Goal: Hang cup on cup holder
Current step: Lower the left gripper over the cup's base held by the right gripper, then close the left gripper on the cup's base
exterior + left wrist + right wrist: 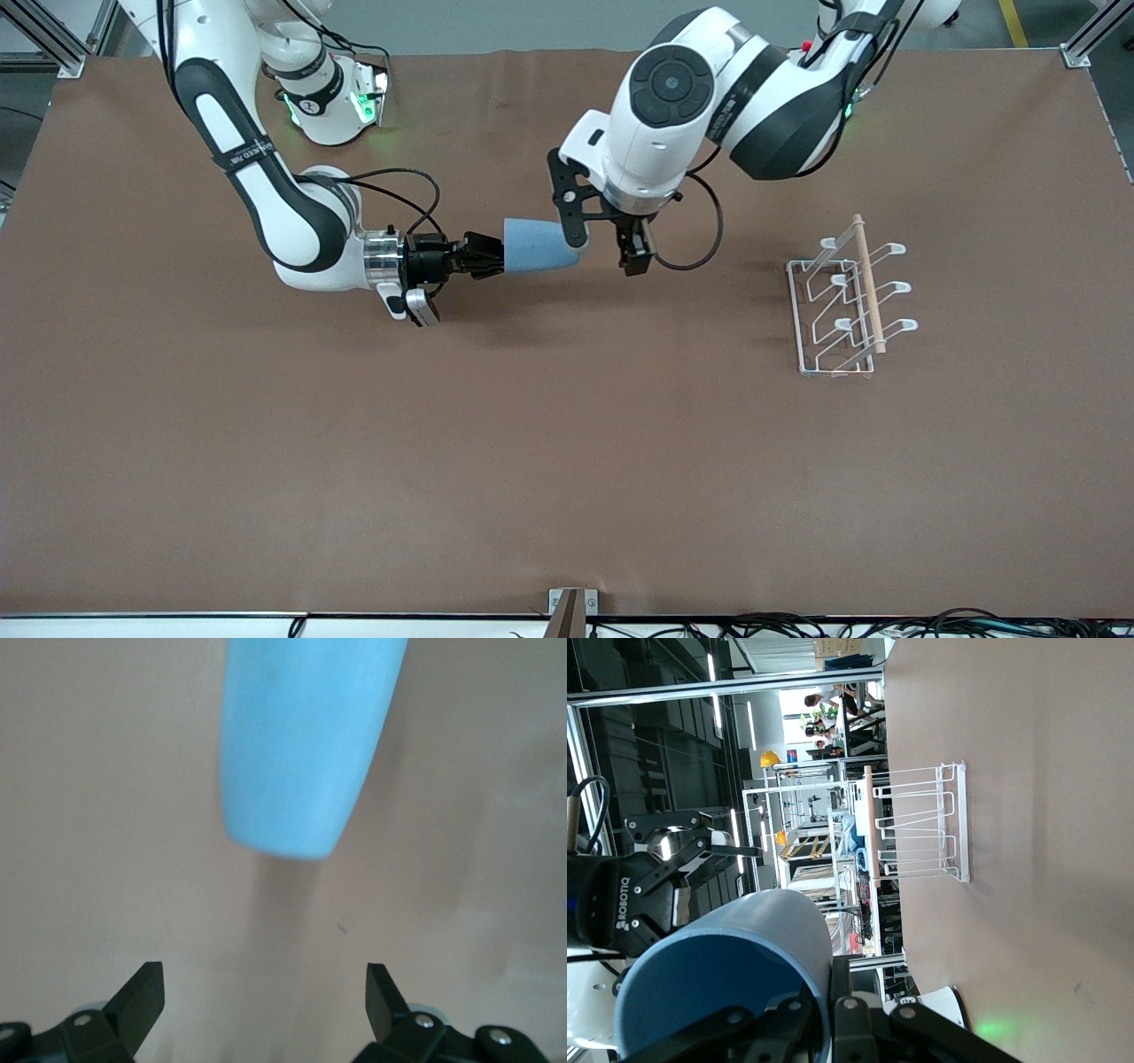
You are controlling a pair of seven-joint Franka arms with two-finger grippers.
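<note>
Cup held sideways above the table
Right pincer (483,257) grips the cup (539,245) rim; left pincer (636,257) gapes over it; cup holder (842,301) well apart.

Even overhead light fell on my table (266,461), with soft shadows under my arms. From my left wrist, the cup (306,744) looked clear and bright blue. From my right wrist, bright strip lights glared to the left of the cup holder (921,824).
</note>
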